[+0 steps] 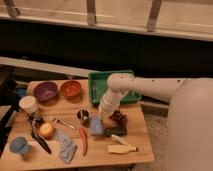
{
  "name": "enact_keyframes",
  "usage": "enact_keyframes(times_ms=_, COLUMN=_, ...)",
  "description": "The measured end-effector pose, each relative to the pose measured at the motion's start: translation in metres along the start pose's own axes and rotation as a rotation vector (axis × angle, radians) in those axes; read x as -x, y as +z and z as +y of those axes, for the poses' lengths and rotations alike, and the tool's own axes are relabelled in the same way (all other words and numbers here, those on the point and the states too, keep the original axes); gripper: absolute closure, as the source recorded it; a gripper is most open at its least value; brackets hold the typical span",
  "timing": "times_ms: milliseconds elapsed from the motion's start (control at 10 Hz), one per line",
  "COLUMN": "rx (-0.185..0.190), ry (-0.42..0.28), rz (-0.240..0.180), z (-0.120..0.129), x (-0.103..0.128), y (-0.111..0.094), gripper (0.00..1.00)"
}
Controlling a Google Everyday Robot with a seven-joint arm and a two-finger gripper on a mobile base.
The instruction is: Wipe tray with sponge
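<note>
The green tray [99, 86] stands at the table's back edge, its right part hidden behind my arm. Just in front of it the light-blue sponge [96, 126] hangs from my gripper. My gripper [103, 120] points down at a slant from the white wrist and is shut on the sponge. The sponge is held up off the table, in front of the tray and outside it.
A purple bowl [46, 91], an orange bowl [71, 89] and a white cup [28, 105] stand at the left. A dark small cup [83, 116], a dark block [116, 131], a grey-blue rag [66, 147], a blue cup [19, 146] and an orange fruit [46, 130] crowd the front of the table [142, 150].
</note>
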Motion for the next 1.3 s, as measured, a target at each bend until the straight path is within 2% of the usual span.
enact_keyframes(times_ms=100, rx=-0.038, ry=0.031, rz=-0.054, z=-0.006, x=0.007, y=-0.024, gripper=1.0)
enact_keyframes(times_ms=300, rx=-0.088, ry=0.086, rz=-0.148, z=-0.019, x=0.025, y=-0.065, gripper=1.0)
enact_keyframes(times_ms=500, rx=-0.113, ry=0.149, rz=-0.247, z=-0.039, x=0.055, y=-0.106, gripper=1.0)
enact_keyframes(times_ms=600, rx=-0.116, ry=0.171, rz=-0.276, z=-0.047, x=0.062, y=-0.119, gripper=1.0)
enact_keyframes(times_ms=1200, rx=-0.116, ry=0.172, rz=-0.28, z=-0.046, x=0.064, y=-0.12, gripper=1.0)
enact_keyframes(times_ms=1300, rx=-0.118, ry=0.179, rz=-0.291, z=-0.048, x=0.066, y=-0.122, gripper=1.0)
